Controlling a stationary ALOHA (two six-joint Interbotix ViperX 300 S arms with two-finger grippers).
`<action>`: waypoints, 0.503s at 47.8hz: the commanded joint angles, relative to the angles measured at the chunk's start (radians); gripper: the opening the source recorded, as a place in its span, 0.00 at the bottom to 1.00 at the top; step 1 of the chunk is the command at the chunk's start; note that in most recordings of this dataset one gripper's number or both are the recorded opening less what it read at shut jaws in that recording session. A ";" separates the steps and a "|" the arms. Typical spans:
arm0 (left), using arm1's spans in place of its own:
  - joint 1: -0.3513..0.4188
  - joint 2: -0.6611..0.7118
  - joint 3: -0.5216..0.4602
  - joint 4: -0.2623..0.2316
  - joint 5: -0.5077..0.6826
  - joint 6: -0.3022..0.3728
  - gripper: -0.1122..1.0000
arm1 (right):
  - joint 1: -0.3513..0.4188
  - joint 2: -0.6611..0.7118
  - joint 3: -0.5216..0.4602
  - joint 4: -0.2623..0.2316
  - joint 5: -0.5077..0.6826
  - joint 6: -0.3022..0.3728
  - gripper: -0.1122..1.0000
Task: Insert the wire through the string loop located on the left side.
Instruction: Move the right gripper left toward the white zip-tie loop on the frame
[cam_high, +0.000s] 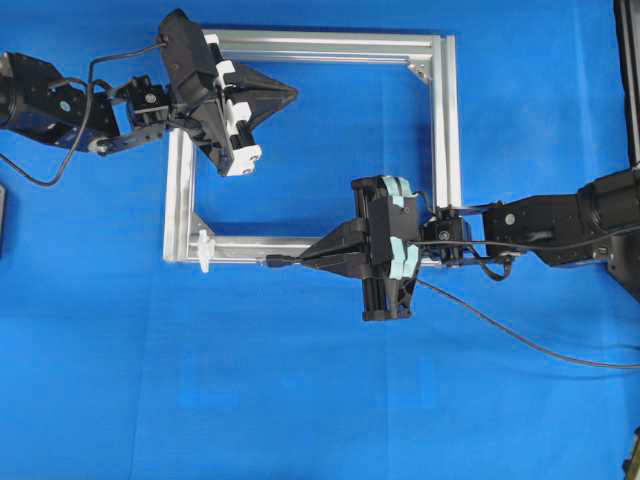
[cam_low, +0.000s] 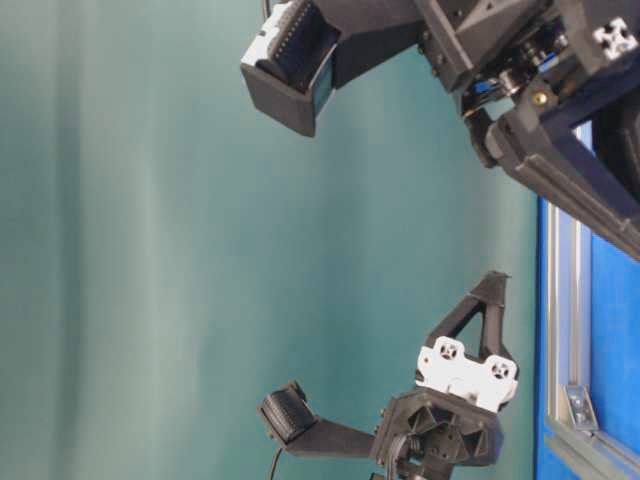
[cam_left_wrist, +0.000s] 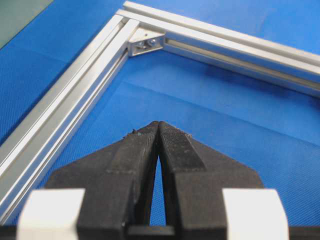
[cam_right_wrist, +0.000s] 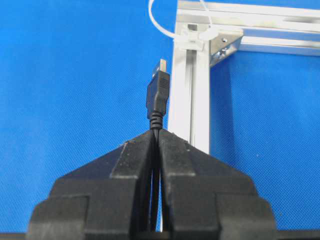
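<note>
The wire (cam_high: 520, 340) is a thin black cable trailing off to the right over the blue mat. My right gripper (cam_high: 300, 262) is shut on it just behind its plug (cam_high: 275, 261). In the right wrist view the plug (cam_right_wrist: 158, 92) sticks out past the gripper (cam_right_wrist: 156, 132), pointing along the frame rail toward the string loop (cam_right_wrist: 160, 22), short of it. The white string loop (cam_high: 205, 250) juts from the bottom left corner of the silver frame (cam_high: 445, 120). My left gripper (cam_high: 293, 95) hovers inside the frame's top left, shut with nothing in it (cam_left_wrist: 159, 125).
The frame rails (cam_left_wrist: 75, 95) meet at a corner bracket (cam_left_wrist: 145, 44) ahead of the left gripper. A dark object (cam_high: 2, 215) sits at the left edge and a black post (cam_high: 628, 50) at the right edge. Blue mat surrounds the frame.
</note>
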 joint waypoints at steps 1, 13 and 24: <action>0.002 -0.029 -0.020 0.003 -0.006 0.000 0.10 | -0.005 -0.034 -0.008 0.000 -0.005 -0.002 0.10; 0.002 -0.028 -0.020 0.003 -0.006 0.000 0.10 | -0.005 -0.031 -0.012 0.002 -0.008 -0.002 0.10; 0.002 -0.028 -0.020 0.003 -0.006 0.000 0.10 | -0.006 0.008 -0.067 0.000 -0.003 -0.002 0.10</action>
